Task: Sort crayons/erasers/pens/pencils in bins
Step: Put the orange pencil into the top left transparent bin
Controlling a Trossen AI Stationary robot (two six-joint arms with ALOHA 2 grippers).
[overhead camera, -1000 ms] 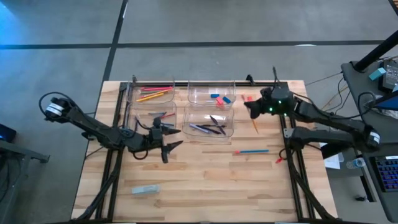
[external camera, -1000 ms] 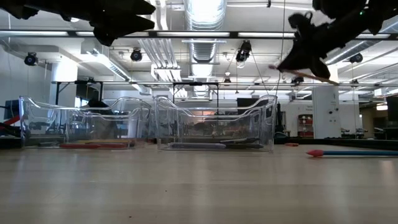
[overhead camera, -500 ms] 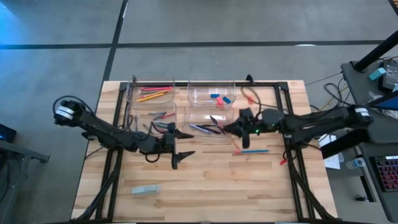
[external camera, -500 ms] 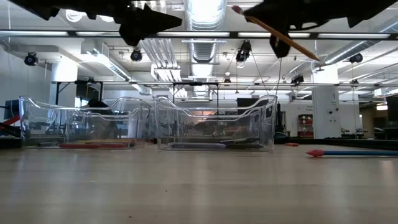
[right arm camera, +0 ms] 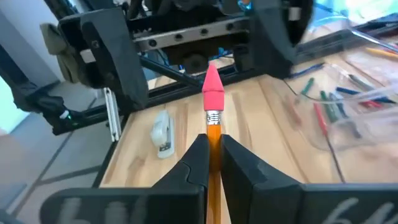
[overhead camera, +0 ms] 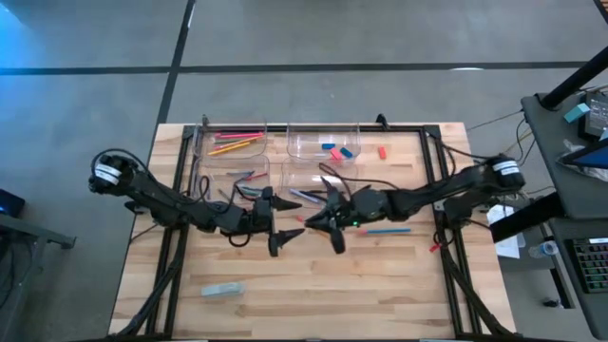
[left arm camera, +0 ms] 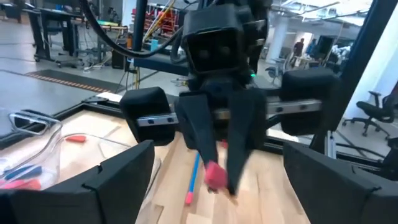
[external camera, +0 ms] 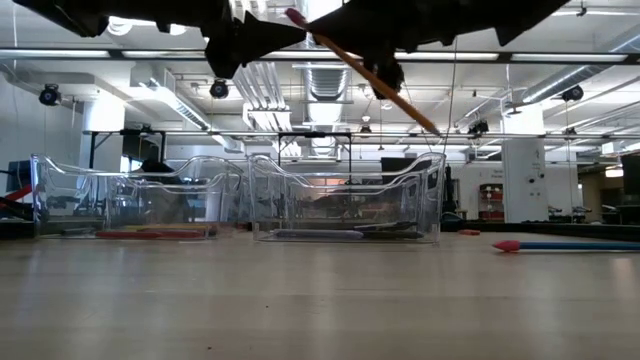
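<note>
An industrial robotics lab: exposed silver ceiling ducts (external camera: 330,75) and strip lights hang over a polished grey concrete floor (overhead camera: 313,33), with black office chairs (left arm camera: 373,118) and equipment racks behind.

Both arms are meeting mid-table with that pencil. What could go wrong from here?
The right gripper holds the orange pencil near its eraser end, so the long free end could swing or slip. The open left gripper faces it closely; if it closes off-line, the two may collide. A dropped pencil would land on the table, not in the pencil bin.
</note>
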